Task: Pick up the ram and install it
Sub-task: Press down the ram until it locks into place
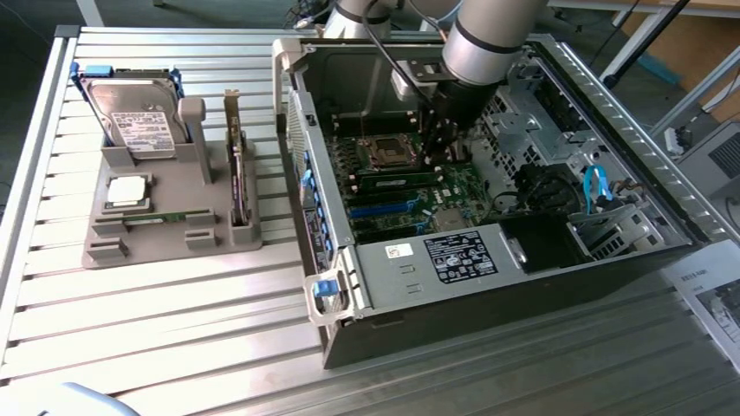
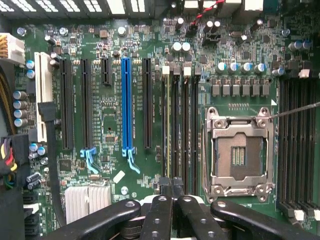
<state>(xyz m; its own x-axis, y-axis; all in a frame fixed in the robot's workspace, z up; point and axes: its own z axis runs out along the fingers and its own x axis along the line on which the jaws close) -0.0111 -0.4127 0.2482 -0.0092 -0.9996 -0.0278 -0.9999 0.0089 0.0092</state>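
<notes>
Wrist view: we see the gripper (image 2: 171, 187) closed and empty, directly over the ram (image 2: 170, 130), which sits in its slot (image 2: 176, 125), long axis running straight away from the fingertips.

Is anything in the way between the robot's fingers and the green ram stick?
Nothing visible is. The shut gripper sits right over the ram, which stands on edge beside the empty processor socket.

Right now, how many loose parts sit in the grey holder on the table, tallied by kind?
Hard drive: 1
Processor chip: 1
Expansion card: 1
Ram stick: 1
Total: 4
</notes>
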